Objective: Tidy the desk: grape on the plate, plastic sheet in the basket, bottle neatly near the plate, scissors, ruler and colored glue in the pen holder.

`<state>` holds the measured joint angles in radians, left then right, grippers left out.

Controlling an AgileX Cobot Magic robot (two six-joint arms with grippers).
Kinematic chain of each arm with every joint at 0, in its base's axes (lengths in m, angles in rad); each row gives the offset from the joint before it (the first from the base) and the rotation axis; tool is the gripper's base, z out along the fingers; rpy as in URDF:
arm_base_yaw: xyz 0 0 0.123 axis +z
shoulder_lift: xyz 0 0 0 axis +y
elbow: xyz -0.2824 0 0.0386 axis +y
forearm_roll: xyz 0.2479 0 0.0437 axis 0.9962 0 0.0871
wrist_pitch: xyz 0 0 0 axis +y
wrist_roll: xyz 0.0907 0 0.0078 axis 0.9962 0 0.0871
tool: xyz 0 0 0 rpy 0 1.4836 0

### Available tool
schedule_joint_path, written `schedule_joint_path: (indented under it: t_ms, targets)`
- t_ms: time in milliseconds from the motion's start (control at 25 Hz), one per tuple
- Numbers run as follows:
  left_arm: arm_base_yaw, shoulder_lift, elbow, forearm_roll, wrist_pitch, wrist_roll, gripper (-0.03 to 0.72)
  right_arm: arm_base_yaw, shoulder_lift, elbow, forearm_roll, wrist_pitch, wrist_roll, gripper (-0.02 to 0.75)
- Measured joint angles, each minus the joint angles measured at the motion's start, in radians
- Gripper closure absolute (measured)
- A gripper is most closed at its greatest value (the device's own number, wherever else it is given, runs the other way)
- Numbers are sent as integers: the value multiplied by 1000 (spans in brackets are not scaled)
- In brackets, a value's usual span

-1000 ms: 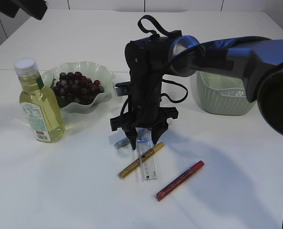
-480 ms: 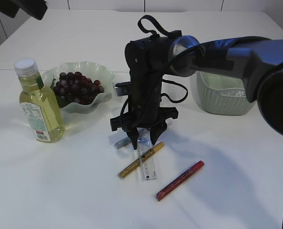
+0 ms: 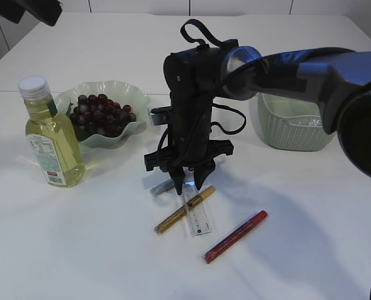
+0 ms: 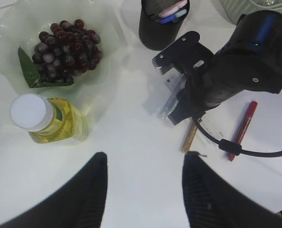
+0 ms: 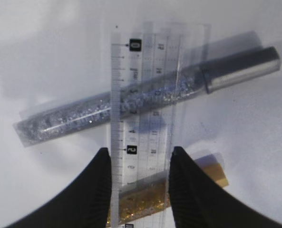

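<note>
Pinching the clear ruler (image 5: 141,118) by both edges, our right gripper (image 5: 138,183) grips it above silver and gold glitter glue pens. Our left gripper (image 4: 143,192) hovers half open.

Surface: white table (image 3: 79,250)
Between the fingers (image 5: 100,190): clear ruler (image 3: 194,212), over silver glue pen (image 5: 131,102) and gold glue pen (image 3: 184,209)
Right of fingers: red glue pen (image 3: 235,235), basket (image 3: 291,128)
Left of fingers: bottle (image 3: 50,137), plate (image 3: 132,100)
Beyond: pen holder (image 4: 162,23)
</note>
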<state>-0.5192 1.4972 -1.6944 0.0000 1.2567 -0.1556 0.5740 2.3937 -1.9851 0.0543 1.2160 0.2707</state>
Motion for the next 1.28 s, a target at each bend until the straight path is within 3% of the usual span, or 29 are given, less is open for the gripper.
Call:
schedule_joint_path:
  t_ms: [1280]
  targets:
    - [0, 0, 0, 0, 2, 0, 316, 0, 0, -31, 43, 0, 0, 435]
